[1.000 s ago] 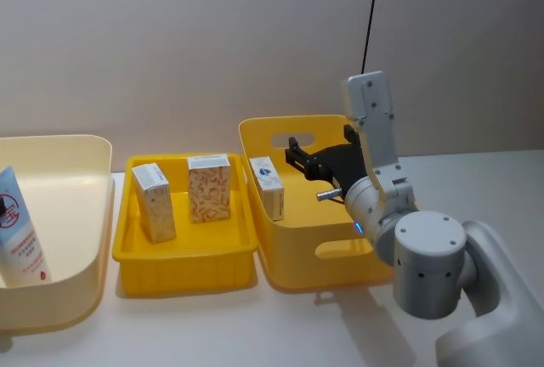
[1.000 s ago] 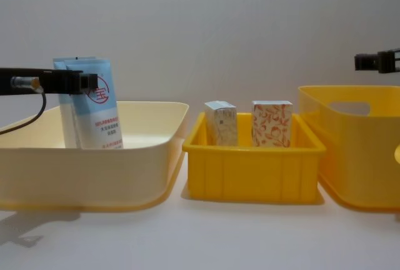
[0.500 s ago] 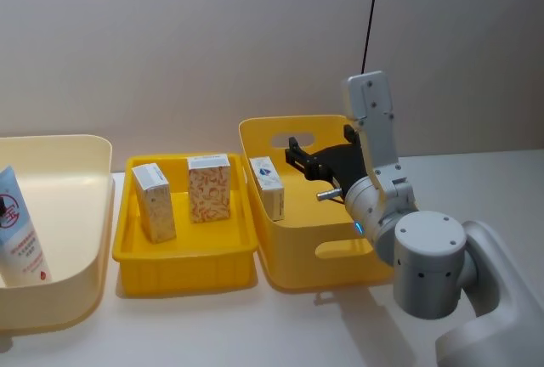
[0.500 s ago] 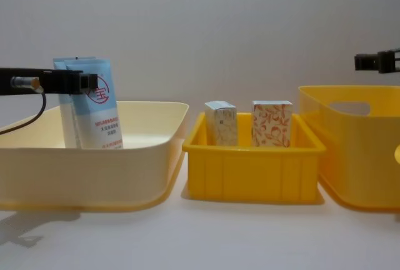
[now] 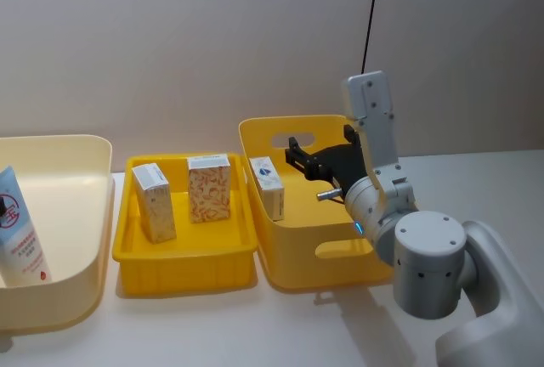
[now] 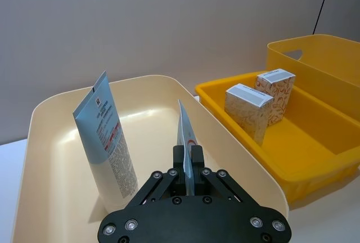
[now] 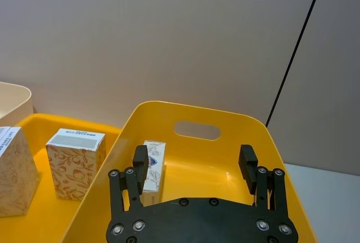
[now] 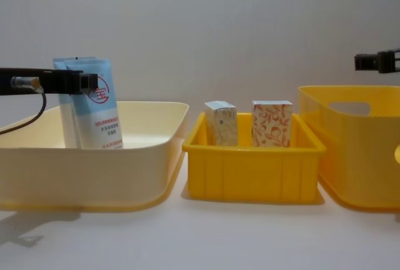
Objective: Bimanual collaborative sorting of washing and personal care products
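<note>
Two grippers are hanging over a row of three bins. Entry one, left gripper [image 6: 187,161]: its fingers are pinching shut on the upper part of a light-blue tube [image 6: 183,133]. The tube is standing upright between them inside the cream bin [image 6: 140,88], and in the chest view its red round logo is showing just past the fingertips. A second light-blue tube [image 6: 107,142] is standing upright just beside the held one, off to one side of the fingers, showing a printed face with red marks. Whether the two tubes are touching cannot be told. Farther out from this gripper, the shallow yellow tray [image 6: 304,142] is sitting next to the cream bin and carrying two upright cartons. The paler carton [image 6: 249,111] is standing nearer and the orange-printed carton [image 6: 275,88] just behind it. Entry two, right gripper [image 7: 194,161]: its fingers are spreading wide and gripping nothing while it is hovering above the deep yellow bin [image 7: 236,125]. A small white carton [image 7: 156,167] is standing below and just ahead of one finger, resting against the bin wall on the tray's side.
</note>
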Motion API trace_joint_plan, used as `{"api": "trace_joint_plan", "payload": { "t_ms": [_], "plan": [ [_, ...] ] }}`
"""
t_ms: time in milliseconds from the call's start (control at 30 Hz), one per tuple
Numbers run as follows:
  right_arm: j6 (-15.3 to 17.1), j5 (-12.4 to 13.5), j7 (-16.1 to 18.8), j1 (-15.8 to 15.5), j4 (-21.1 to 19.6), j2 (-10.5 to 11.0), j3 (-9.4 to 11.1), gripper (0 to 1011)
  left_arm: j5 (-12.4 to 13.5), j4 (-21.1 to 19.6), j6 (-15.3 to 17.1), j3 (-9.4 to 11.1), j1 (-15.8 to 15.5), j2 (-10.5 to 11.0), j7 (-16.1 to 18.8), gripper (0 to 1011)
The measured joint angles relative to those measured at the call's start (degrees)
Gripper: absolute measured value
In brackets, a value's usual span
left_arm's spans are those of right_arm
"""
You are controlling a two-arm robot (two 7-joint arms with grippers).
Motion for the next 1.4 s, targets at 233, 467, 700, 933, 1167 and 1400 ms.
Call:
{"api": "trace_joint_plan", "payload": {
  "t_ms": [233, 467, 700, 933, 1167, 1400],
  "plan": [
    [0.0, 0.0, 0.0, 0.0, 0.0, 0.0, 0.0, 1001, 0.1, 0.5, -0.4, 0.5, -0.7, 0.5, -0.7, 70],
    [0.0, 0.0, 0.0, 0.0, 0.0, 0.0, 0.0, 1001, 0.9, 0.9, -2.1, 1.1, -2.6, 1.2, -2.0, 70],
    [0.0, 0.0, 0.0, 0.0, 0.0, 0.0, 0.0, 1001, 1.5, 1.3, -4.6, 1.5, -5.7, 1.6, -3.6, 70],
    [0.0, 0.0, 0.0, 0.0, 0.0, 0.0, 0.0, 1001, 1.6, 2.9, -6.7, 1.8, -9.0, 1.6, -5.4, 70],
    [-0.2, -0.1, 0.3, 0.3, 0.4, 0.0, -0.2, 1001, 1.2, 6.8, -9.5, 2.5, -14.1, 1.1, -8.8, 70],
    [-2.6, -0.5, 2.3, 1.9, 2.0, 0.2, -1.5, 1001, 0.6, 10.9, -11.7, 3.4, -18.8, 0.3, -11.8, 70]
  ]
}}
